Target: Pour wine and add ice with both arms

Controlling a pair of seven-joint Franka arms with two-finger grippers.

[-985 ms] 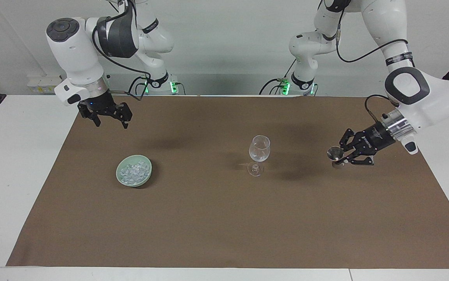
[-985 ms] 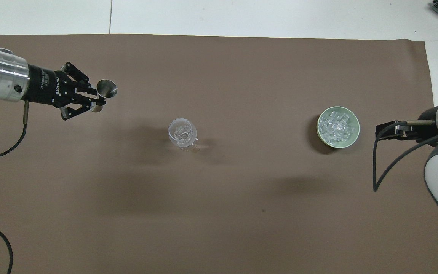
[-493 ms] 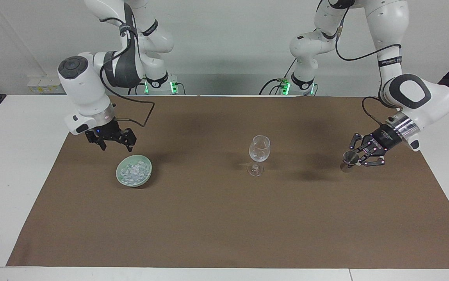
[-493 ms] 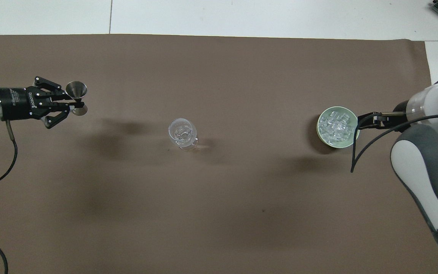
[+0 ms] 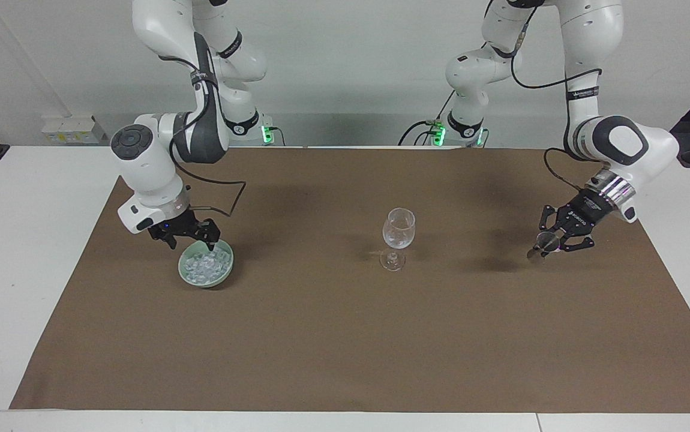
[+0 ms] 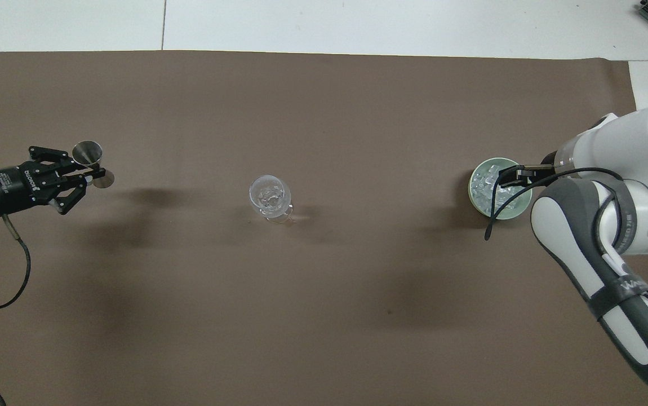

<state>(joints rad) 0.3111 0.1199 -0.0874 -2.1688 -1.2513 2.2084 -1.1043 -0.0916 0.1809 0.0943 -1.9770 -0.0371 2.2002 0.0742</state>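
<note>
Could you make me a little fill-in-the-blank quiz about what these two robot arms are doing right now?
1. The right gripper hangs over the rim of the pale green ____.
2. That bowl holds a heap of ____.
3. The left gripper is shut on a small metal ____.
4. The stemmed wine glass stands upright on the brown ____.

Missing words: bowl; ice; jigger; mat

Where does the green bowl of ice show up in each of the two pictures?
Facing view: the green bowl sits at that picture's left, just under the right tool.
Overhead view: the same bowl sits at that picture's right, partly covered by the right arm.
Shared landmark: the wine glass stands near the middle in both.
</note>
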